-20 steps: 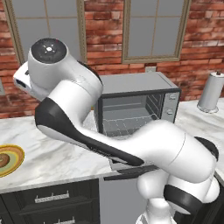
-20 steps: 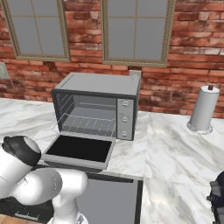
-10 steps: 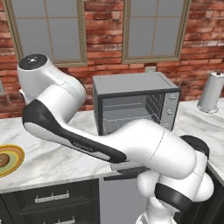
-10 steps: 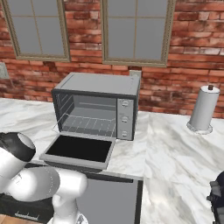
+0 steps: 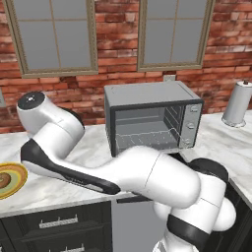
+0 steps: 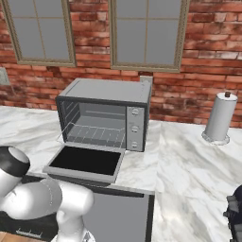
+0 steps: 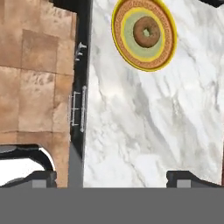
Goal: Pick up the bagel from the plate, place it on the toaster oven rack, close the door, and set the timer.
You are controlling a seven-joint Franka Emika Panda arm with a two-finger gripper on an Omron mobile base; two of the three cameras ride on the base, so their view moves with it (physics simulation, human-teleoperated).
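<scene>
The bagel point(image 7: 146, 32), a small golden-brown ring, lies in the middle of the yellow-rimmed plate point(image 7: 168, 52) on the marble counter, at the top of the hand view. My gripper point(image 7: 113, 179) is open and empty, its fingertips point(image 7: 43, 178) well short of the plate, above bare counter by the front edge. The plate point(image 5: 14, 183) also sits at the far left of the left base view. The toaster oven rack point(image 6: 94, 134) spans the oven's inside. The door point(image 6: 87, 160) is folded down flat in front of it.
The toaster oven point(image 5: 152, 118) stands against the brick wall, its knobs point(image 6: 135, 127) on the right side of the front. A paper towel roll point(image 6: 220, 118) stands at the right. Dark drawers point(image 5: 59, 224) run under the counter edge point(image 7: 81, 87).
The arm has swung lower and further left toward the plate end of the counter. The gripper has stayed open. The oven and plate have not moved.
</scene>
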